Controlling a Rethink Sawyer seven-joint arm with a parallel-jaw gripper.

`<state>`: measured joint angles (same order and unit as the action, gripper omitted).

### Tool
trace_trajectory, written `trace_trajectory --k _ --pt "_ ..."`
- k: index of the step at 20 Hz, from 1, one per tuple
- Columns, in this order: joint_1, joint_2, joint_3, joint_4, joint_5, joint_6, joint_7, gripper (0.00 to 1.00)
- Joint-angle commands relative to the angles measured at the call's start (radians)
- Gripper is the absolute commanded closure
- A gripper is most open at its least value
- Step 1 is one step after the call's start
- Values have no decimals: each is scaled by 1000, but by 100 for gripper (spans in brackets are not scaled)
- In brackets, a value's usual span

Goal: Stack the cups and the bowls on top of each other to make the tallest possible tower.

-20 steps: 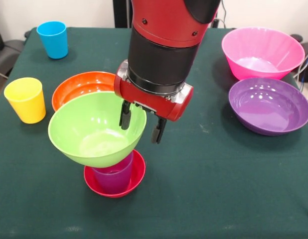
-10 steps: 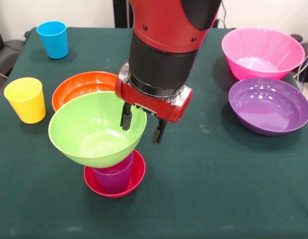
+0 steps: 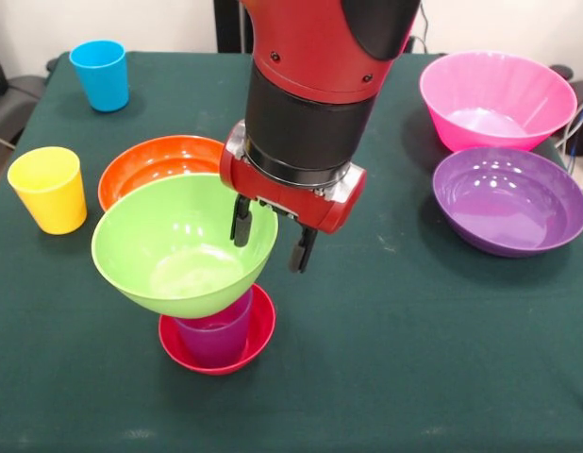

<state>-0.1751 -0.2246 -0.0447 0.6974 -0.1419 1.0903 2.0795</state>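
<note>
Since the earlier frame our black pincer [image 3: 271, 238] has barely moved, released, straddling the right rim of the glossy lime green bowl [image 3: 183, 245] atop the purple cup [image 3: 216, 333] in the small red bowl [image 3: 257, 332]. We withdraw straight upward, avoiding that rim.

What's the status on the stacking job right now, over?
Tool open, straddling the green bowl's rim. Tower: red bowl, purple cup, green bowl on top, tilted. Orange bowl close behind it.
</note>
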Motion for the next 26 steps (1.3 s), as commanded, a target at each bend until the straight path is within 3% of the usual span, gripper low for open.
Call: trace_trajectory --k 1,8,12,18,26 --pt "8 -12 108 -29 13 147 -157 0" --pt "15 -18 103 -86 16 221 -174 0" --pt "17 -36 98 -62 23 215 -173 0" --pt "21 -16 98 -114 22 254 -168 0" --pt "39 -44 83 -109 34 307 -138 0"
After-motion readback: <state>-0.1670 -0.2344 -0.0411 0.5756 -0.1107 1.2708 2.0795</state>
